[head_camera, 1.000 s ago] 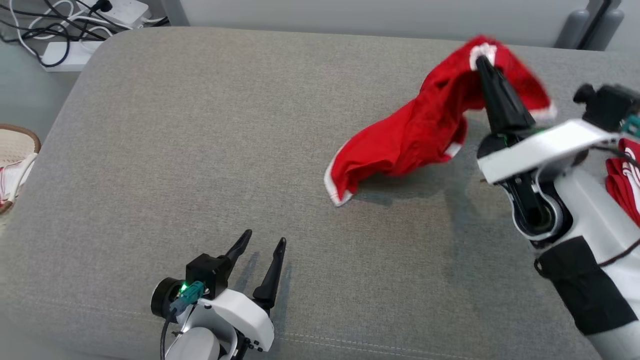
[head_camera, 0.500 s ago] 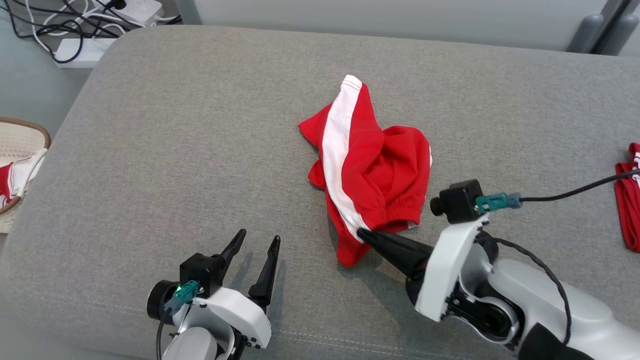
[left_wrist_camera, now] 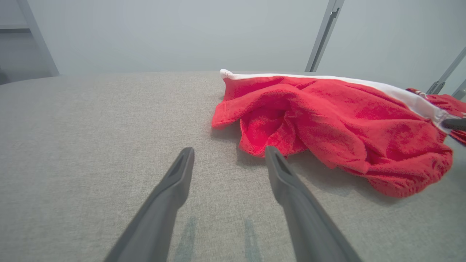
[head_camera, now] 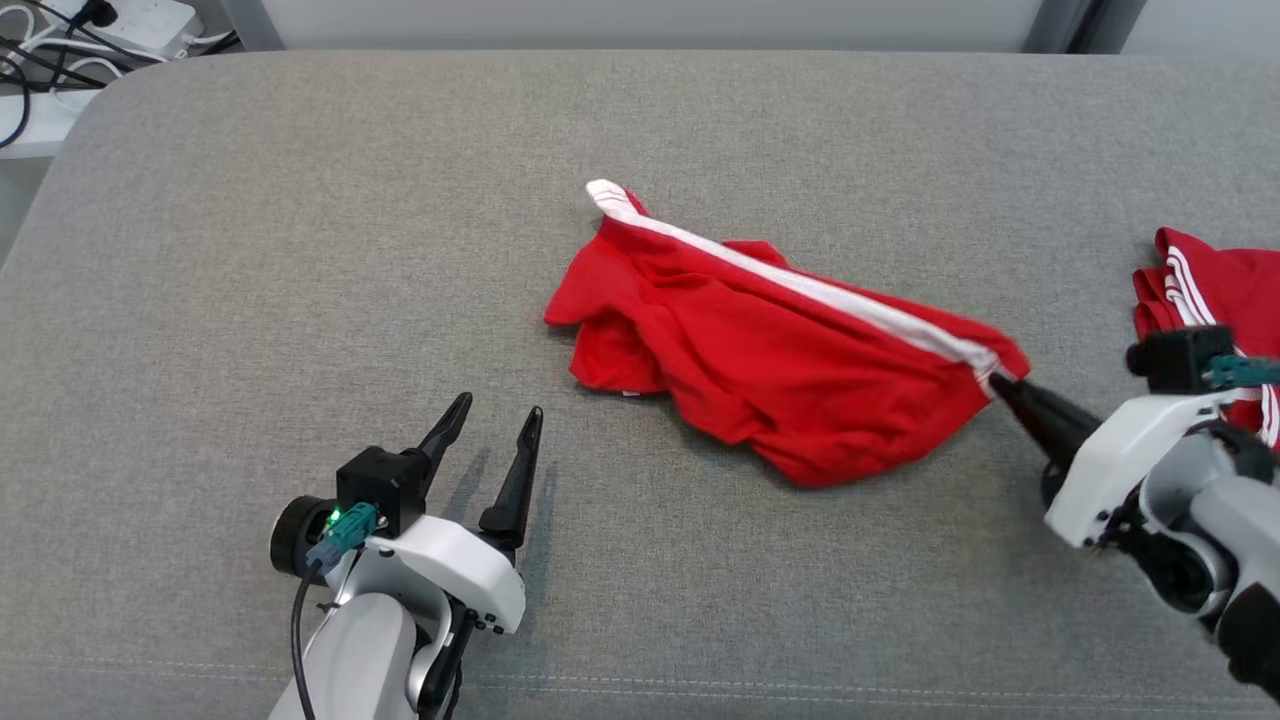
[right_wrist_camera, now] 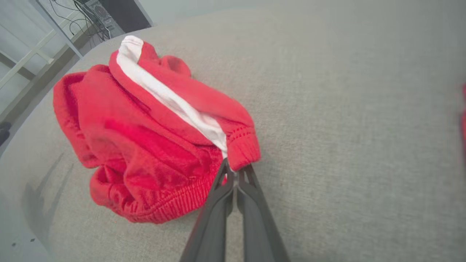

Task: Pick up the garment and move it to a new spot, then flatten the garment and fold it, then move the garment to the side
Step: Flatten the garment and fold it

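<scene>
grips waistband end of red garment point(head_camera: 790, 400) with right hand point(head_camera: 993, 378), fingers pinched tight on cloth beside white stripe. lies on grey worktop point(head_camera: 300, 250), middle to right. unlike half second ago: no longer bunched in heap, drawn out long toward right, stripe running diagonal. holds left hand point(head_camera: 500, 404) open as before, front-left, apart from garment. head view shifted too. second red cloth point(head_camera: 1215, 285) at far right.
</scene>
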{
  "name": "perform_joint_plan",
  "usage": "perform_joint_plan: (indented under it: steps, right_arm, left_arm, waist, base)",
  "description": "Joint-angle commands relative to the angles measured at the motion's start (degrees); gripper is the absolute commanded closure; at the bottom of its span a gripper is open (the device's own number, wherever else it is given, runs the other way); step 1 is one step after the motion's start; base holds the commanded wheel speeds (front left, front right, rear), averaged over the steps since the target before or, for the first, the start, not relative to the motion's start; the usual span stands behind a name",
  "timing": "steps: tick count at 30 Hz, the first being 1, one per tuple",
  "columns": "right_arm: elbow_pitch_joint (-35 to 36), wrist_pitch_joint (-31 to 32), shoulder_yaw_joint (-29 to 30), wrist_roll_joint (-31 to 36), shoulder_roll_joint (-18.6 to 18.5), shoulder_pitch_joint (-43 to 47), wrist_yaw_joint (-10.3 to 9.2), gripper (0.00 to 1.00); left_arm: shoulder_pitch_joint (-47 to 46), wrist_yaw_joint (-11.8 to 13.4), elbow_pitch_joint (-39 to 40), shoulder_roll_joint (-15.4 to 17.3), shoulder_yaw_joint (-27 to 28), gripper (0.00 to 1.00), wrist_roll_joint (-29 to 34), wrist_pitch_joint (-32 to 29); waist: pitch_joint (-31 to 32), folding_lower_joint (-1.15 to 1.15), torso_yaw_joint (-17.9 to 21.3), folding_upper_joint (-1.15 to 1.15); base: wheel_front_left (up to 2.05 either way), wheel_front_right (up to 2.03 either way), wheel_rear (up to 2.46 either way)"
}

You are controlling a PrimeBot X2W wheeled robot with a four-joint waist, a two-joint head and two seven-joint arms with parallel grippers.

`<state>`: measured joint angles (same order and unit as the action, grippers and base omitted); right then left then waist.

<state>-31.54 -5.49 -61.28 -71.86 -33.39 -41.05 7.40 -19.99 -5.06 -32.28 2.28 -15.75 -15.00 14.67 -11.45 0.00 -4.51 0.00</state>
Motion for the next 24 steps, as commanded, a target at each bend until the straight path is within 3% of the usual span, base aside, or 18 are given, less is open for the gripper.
perform_joint_plan:
  steps: [1, 2, 3, 4, 5, 13, 24]
  right_arm:
    - [-1.5, -2.4, 1.3, 1.1, -1.4, -1.3, 0.09, 1.00]
    - [-3.4, -3.7, 1.7, 2.4, -1.5, -2.3, 0.09, 1.00]
    - [-4.9, -4.4, 1.9, 3.3, -1.2, -3.1, 0.09, 0.73]
    - [-6.1, -4.8, 2.3, 3.7, -0.6, -3.7, 0.09, 0.55]
    - [-7.0, -5.3, 2.8, 3.7, 0.1, -4.2, 0.09, 0.00]
    - [-9.3, -6.7, 3.4, 3.9, 3.6, -4.5, 0.09, 0.00]
    - [-6.4, -9.1, 5.7, 4.4, 5.7, -1.2, 0.09, 0.00]
  left_arm:
    - [-2.0, -0.5, 0.9, 0.6, 1.8, 0.00, 0.5, 0.3]
    - [-2.3, -0.6, 0.9, 0.6, 1.7, 0.00, 0.4, 0.3]
    - [-2.5, -0.7, 0.8, 0.6, 1.7, 0.00, 0.4, 0.3]
    - [-2.7, -0.7, 0.7, 0.6, 1.7, 0.00, 0.3, 0.3]
    - [-2.9, -0.8, 0.6, 0.6, 1.7, 0.00, 0.2, 0.3]
    - [-7.8, -1.6, -2.5, 1.5, 3.1, 0.00, 1.1, 0.3]
    - [-20.6, -2.3, -11.4, 2.3, 2.5, 0.00, -1.4, 0.2]
  waist:
    - [-0.3, 0.00, 0.3, 0.00]
    - [-0.4, 0.00, 0.3, 0.00]
    - [-0.5, 0.00, 0.4, 0.00]
    - [-0.6, 0.00, 0.5, 0.00]
    - [-0.7, 0.00, 0.6, 0.00]
    - [-1.4, 0.00, 2.5, 0.00]
    - [-5.1, 0.00, 7.5, 0.00]
  base:
    - [0.00, 0.00, 0.00]
    - [0.00, 0.00, 0.00]
    - [0.00, 0.00, 0.00]
    - [0.00, 0.00, 0.00]
    - [0.00, 0.00, 0.00]
    - [0.00, 0.00, 0.00]
    - [0.00, 0.00, 0.00]
